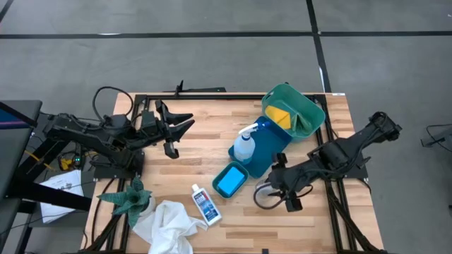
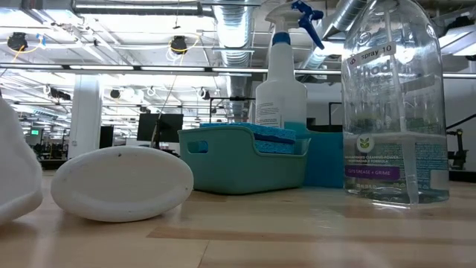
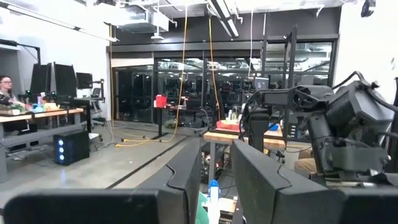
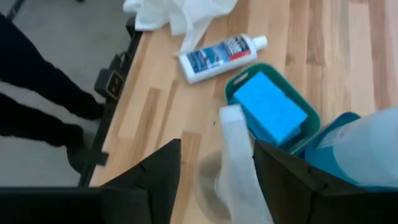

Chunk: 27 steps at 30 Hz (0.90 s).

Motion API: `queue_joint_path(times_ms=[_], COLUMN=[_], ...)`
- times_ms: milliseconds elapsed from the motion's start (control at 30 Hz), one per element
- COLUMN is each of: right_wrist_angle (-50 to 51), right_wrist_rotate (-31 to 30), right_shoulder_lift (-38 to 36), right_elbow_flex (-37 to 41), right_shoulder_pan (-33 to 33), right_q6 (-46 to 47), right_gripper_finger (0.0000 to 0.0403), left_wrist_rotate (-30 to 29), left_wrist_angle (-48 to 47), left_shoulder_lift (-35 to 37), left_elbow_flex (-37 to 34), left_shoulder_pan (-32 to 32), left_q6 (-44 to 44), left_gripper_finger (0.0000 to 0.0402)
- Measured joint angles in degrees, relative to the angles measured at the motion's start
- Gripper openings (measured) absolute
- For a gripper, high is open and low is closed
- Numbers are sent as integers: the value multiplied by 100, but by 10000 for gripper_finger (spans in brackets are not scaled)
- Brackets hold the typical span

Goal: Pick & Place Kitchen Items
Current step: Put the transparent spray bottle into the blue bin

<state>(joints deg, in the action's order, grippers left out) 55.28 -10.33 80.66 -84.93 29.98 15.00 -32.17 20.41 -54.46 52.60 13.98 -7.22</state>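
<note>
A clear plastic bottle (image 1: 263, 196) (image 2: 394, 112) stands upright on the wood table near its right front. My right gripper (image 1: 280, 189) (image 4: 216, 144) is open above it, tipped downward, one finger on either side of the bottle's top (image 4: 236, 162) with gaps showing. A white spray bottle (image 1: 244, 145) stands on a blue mat (image 1: 268, 152). A blue sponge (image 1: 228, 181) lies in a small teal tub (image 1: 240, 171). A blue-labelled white bottle (image 1: 205, 204) lies flat beside a crumpled white cloth (image 1: 166, 224). My left gripper (image 1: 176, 130) (image 3: 216, 149) hangs raised at the far left, open and empty.
A larger teal bin (image 1: 300, 106) lies tipped at the far right with a yellow pad (image 1: 280, 116) inside. A green spiky plant (image 1: 131, 200) sits at the near left corner. Bare wood lies between the left gripper and the spray bottle. A person's dark legs (image 4: 37, 93) stand beside the table.
</note>
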Motion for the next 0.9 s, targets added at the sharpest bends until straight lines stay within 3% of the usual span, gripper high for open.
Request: queue_joint_path(times_ms=[267,900], right_wrist_angle=[377,643], right_wrist_rotate=[-7,151], right_shoulder_lift=[93,431], right_elbow_flex=[0,15], right_shoulder_pan=[-76,-225], right_q6=[1,29], right_gripper_finger=[219,201], left_wrist_rotate=[0,2], left_wrist_angle=[-1,-200], left_shoulder_lift=[0,0], left_elbow_flex=[0,0], left_shoulder_pan=[-2,-2], left_q6=[0,-2], left_gripper_finger=[87,87])
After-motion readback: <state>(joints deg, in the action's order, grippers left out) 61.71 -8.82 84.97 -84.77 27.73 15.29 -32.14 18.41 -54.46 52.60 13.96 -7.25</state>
